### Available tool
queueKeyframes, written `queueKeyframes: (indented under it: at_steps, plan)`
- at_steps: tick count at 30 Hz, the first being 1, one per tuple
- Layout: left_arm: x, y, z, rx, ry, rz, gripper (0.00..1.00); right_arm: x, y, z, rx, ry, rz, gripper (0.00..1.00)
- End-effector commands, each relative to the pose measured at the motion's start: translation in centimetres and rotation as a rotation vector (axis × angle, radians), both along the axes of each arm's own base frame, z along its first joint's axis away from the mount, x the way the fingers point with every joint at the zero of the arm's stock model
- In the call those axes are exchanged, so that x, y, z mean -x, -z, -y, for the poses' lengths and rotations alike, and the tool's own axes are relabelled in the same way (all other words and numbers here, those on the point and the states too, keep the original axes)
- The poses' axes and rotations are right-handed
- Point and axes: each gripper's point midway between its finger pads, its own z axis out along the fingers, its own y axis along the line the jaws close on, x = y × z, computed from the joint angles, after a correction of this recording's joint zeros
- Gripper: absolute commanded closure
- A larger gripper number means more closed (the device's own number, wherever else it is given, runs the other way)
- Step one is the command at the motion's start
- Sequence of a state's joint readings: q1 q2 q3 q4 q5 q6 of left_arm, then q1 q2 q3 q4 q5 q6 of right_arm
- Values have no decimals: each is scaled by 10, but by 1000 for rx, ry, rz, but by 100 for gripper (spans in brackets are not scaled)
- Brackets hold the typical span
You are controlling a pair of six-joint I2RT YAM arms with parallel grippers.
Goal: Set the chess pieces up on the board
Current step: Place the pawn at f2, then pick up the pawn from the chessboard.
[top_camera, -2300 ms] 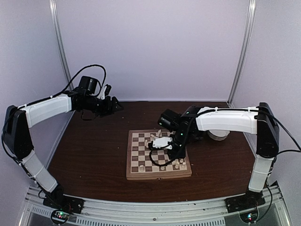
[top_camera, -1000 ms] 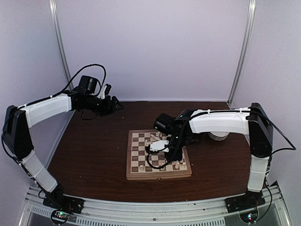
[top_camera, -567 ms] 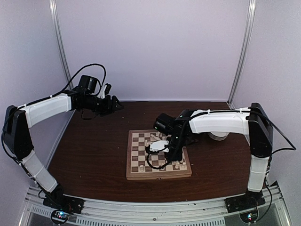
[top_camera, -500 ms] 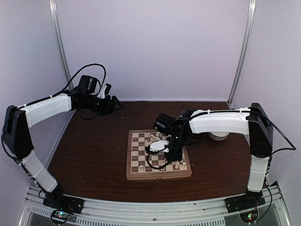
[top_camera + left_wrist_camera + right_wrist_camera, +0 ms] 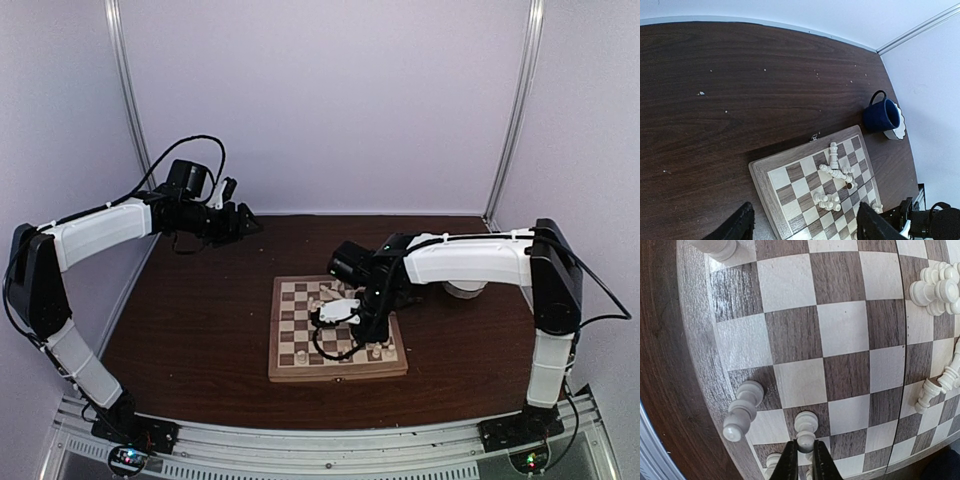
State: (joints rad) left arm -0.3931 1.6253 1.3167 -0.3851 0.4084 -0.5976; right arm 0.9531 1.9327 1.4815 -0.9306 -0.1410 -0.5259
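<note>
The board (image 5: 286, 366) lies mid-table; it also shows in the left wrist view (image 5: 760, 172). My right gripper (image 5: 805, 446) is over its near right part (image 5: 371, 333), shut on the head of a cream pawn (image 5: 805, 424) whose base rests on a dark square. Another pawn (image 5: 742, 410) stands beside it near the rim, and more pieces (image 5: 771, 463) stand behind the fingers. Several chess pieces lie toppled in heaps mid-board (image 5: 838, 171) (image 5: 827, 200). My left gripper (image 5: 241, 222) is open and empty, high over the table's far left.
A blue mug (image 5: 882, 115) sits beside a white scalloped bowl (image 5: 897, 131) off the board's right side, behind my right arm. A small latch (image 5: 815, 136) sticks out of the board's far edge. Metal posts stand at both back corners.
My right arm has shifted only slightly over the board's near right squares, then held almost still for the last second. The left arm has not moved.
</note>
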Motion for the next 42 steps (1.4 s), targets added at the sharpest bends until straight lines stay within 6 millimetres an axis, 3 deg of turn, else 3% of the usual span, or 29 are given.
queueKeyframes:
  at_steps: [1,8,14,21,23,27,32,42]
  plan:
    - [-7,-16,2,29,3,40,30,3,-7,7,11,-9,21,90]
    - [-7,-15,3,31,5,37,30,2,-8,7,10,-8,27,89]
    - [-7,-14,3,31,4,34,30,-1,-10,6,9,-2,41,78]
    - [-7,-14,3,32,5,33,30,-8,-56,-5,-111,4,36,69]
    - [-7,-14,3,32,5,33,30,-23,-68,-5,-159,53,31,69]
    - [-7,-12,3,32,5,28,30,-71,-73,7,-196,205,19,73]
    - [-7,-12,3,33,6,25,30,-111,-63,15,-203,325,3,76]
    - [-7,-13,4,35,7,27,30,-133,-32,-5,-176,353,-60,68]
